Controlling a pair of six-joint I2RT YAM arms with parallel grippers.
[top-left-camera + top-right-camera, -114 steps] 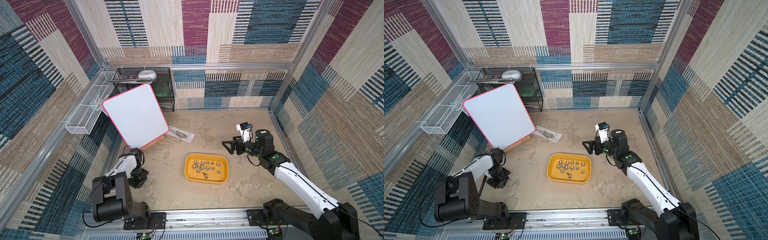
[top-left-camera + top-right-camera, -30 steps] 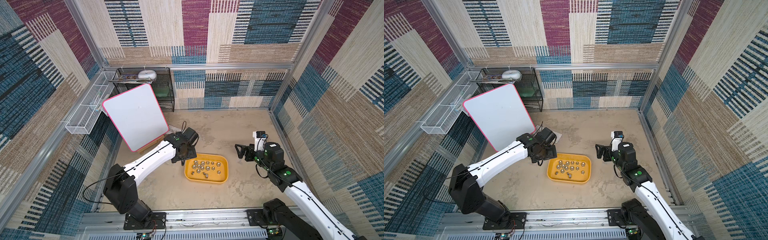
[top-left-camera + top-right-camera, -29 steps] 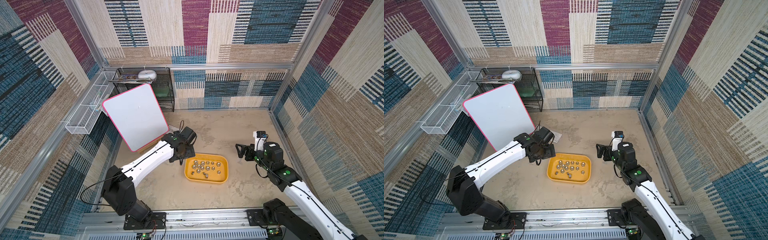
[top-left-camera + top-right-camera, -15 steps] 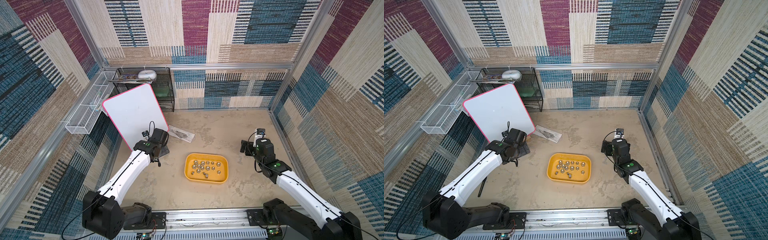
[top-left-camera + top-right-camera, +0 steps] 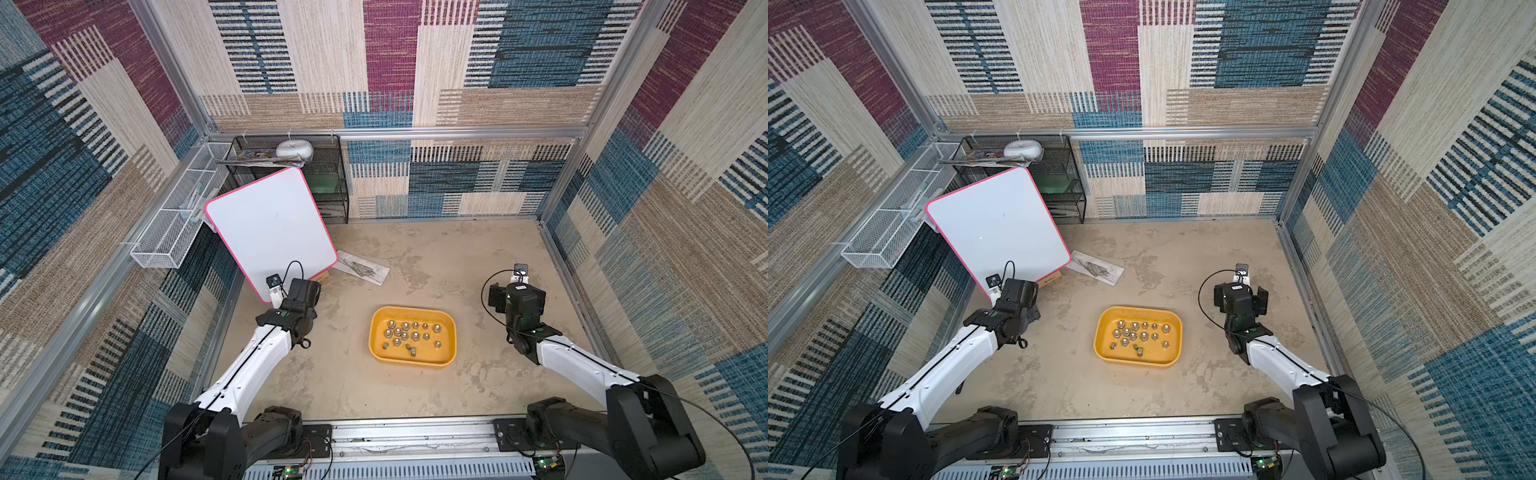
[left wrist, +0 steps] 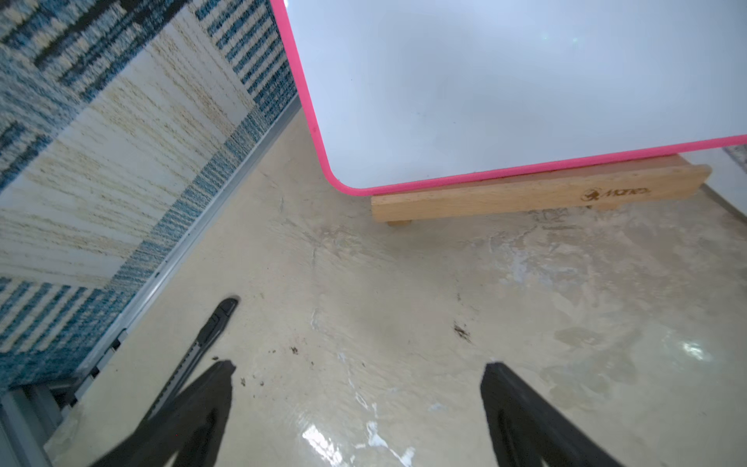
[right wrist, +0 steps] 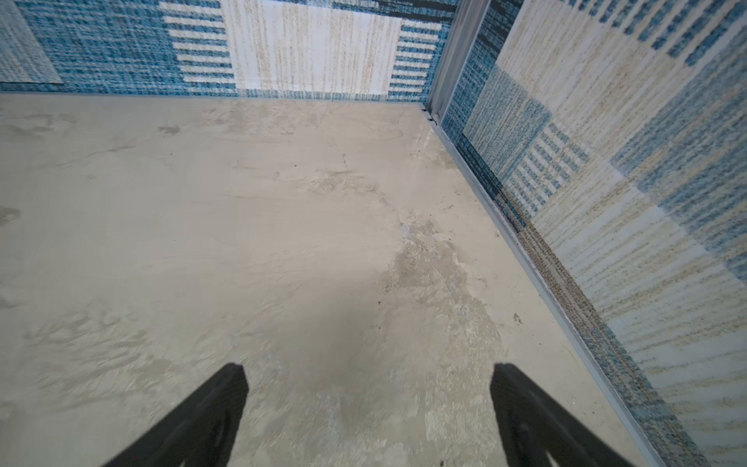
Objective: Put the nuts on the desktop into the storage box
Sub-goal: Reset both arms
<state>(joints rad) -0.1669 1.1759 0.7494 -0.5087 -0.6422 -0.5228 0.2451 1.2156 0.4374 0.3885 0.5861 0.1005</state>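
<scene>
Left gripper (image 6: 359, 366): in both top views its fingers are hidden under the wrist housing. The left wrist view shows only two black fingertips (image 6: 220, 378), cut off at the frame edge, spread wide with nothing between them, over bare desktop (image 6: 404, 283). It sits near the pink-edged whiteboard (image 5: 270, 224) and its wooden stand (image 6: 525, 194). A slim black tool (image 6: 210, 327) lies by the wall, type unclear. Centre: the storage box (image 5: 372, 332) sits on the desktop between the arms, well apart from both grippers. The nuts (image 5: 409, 334) lie inside it, spread across the middle, exact count hard to make out; same in (image 5: 1138, 332). Right gripper (image 7: 368, 366): fingers spread wide, empty, over bare desktop near the right wall, box to its left.
</scene>
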